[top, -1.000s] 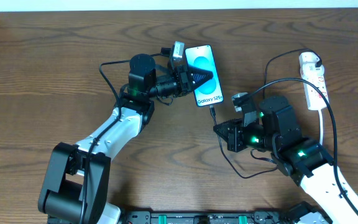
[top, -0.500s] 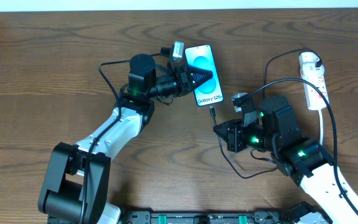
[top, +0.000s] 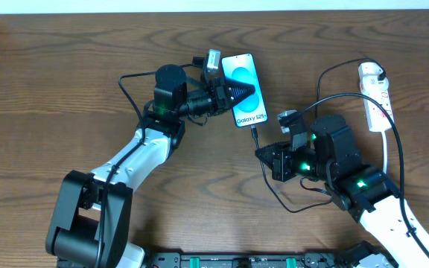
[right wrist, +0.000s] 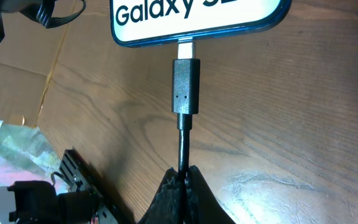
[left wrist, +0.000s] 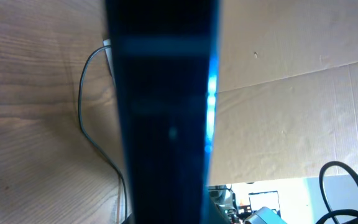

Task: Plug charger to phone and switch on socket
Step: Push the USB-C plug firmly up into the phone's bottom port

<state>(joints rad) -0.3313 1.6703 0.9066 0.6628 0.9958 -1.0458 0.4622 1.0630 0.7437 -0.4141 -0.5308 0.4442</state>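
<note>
- Cyan-blue and lit, the phone point(top: 249, 113) is screen-up above the table point(top: 65, 89), held in the left jaws and just ahead of the right jaws.
- Its bottom edge point(right wrist: 194, 15) faces the right jaws, with the black "Galaxy" lettering readable along it.
- The black connector point(right wrist: 186, 87) of the charger cable point(right wrist: 183, 146) stands straight out from the right jaws, its tip entering the middle of that bottom edge. A sliver of bright metal shows between the connector body and the phone.
- The right jaws are clenched on the cable just behind the connector, the fingertips point(right wrist: 194, 193) meeting around the thin black line.
- The left jaws reach in from the phone's long side and are clamped on it. One dark finger point(top: 238, 91) lies across the middle of the screen, tapering to a point near the far long edge.
- In the left wrist view the phone fills the space between the jaws as a dark, blurred band with a blue glow along one side.
- Behind the right jaws the cable trails away in a loose loop over the table.
- The white power strip point(top: 378, 104) lies well apart from both jaws, off to the outer side of the right arm. Whether its switch is on cannot be told.
- Brown cardboard point(left wrist: 278, 124) stands beyond the left jaws.
</note>
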